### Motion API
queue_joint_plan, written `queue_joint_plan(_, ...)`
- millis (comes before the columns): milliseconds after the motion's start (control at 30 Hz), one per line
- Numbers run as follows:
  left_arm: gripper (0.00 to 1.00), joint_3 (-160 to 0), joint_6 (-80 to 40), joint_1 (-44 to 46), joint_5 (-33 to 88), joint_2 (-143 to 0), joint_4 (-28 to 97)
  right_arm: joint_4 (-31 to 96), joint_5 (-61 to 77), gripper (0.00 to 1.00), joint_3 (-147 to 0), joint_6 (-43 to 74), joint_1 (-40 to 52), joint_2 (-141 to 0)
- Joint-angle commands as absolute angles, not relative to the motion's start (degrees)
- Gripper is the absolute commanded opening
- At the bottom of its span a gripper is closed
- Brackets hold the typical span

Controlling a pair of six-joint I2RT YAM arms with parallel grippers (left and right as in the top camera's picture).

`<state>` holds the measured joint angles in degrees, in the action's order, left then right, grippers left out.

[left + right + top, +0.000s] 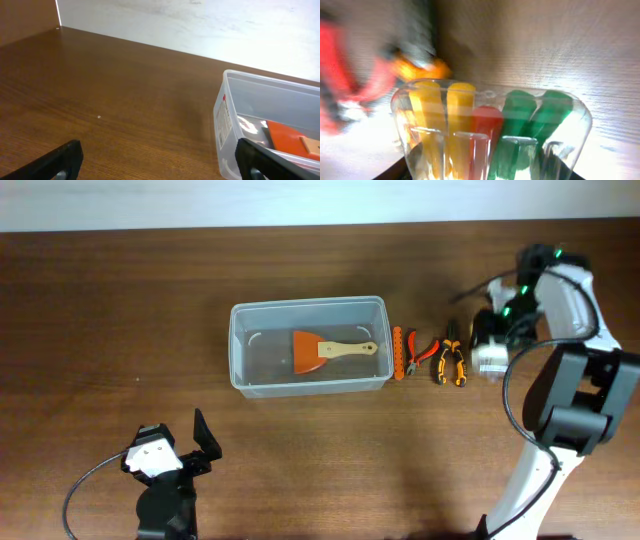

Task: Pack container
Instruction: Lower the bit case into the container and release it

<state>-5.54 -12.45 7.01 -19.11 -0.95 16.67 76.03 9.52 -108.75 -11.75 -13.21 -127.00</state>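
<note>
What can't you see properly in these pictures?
Right wrist view: the red-handled pliers and orange-handled pliers are blurred.
Right wrist view: the small clear case of yellow, red and green bits fills the front, so I cannot tell whether the right gripper grips it.
Left wrist view: the clear plastic tub and the orange scraper inside it are cut off by the right edge.
Overhead: the thin orange tool beside the tub is too small to identify.

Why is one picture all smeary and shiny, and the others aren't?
Right wrist view: the case of coloured bits sits right against the lens, white glare floods the bottom, and the red pliers behind are smeared by blur. Overhead view: sharp except for the blurred right gripper, evenly lit, only soft shadows by the tub. Left wrist view: clear, though the wall at the top is washed out.
</note>
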Motion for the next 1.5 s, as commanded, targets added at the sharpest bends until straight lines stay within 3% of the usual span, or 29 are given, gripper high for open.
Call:
queue_joint_plan(0,0.99,-5.3,-11.9,7.2,-19.3,-0.7,16.7,80.7,17.5,0.38,-119.3,-10.5,-10.7,-121.6)
queue_joint_plan(267,0.99,-5.3,-11.9,7.2,-19.3,-0.7,16.7,90.6,18.2,0.34,-138.0,-10.0,5.2,-117.3)
queue_joint_plan(500,0.99,-5.3,-11.9,7.2,-19.3,-0.7,16.7,81.9,11.9,0.22,-138.2,-11.2,24.8,-119.4)
queue_joint_plan(633,0.99,-5.3,-11.9,7.2,-19.3,-0.7,16.7,71.7,9.8,0.04,-133.6,-22.8,33.7,-122.9)
queue_joint_plan(967,0.99,-5.3,-11.9,7.2,-19.3,-0.7,16.7,58.6,9.8,0.04,-122.3,-54.7,39.7,-133.0)
queue_joint_plan(1100,0.99,-5.3,-11.9,7.2,-19.3,-0.7,16.7,55.0,9.8,0.05,-121.9,-56.6,39.3,-137.2)
queue_joint_plan(1300,0.99,-5.3,-11.9,7.2,-19.3,-0.7,16.7,52.4,8.3,0.40,-122.2,-52.2,38.1,-137.5)
queue_joint_plan(1333,0.99,-5.3,-11.9,7.2,-19.3,-0.7,16.7,52.5,8.0,0.53,-122.6,-50.7,38.0,-137.1)
queue_joint_plan(1367,0.99,-5.3,-11.9,7.2,-19.3,-0.7,16.7,53.9,7.9,0.98,-124.3,-46.8,37.9,-135.5)
queue_joint_plan(1467,0.99,-5.3,-11.9,7.2,-19.3,-0.7,16.7,58.5,7.8,0.98,-128.6,-42.9,37.8,-132.3)
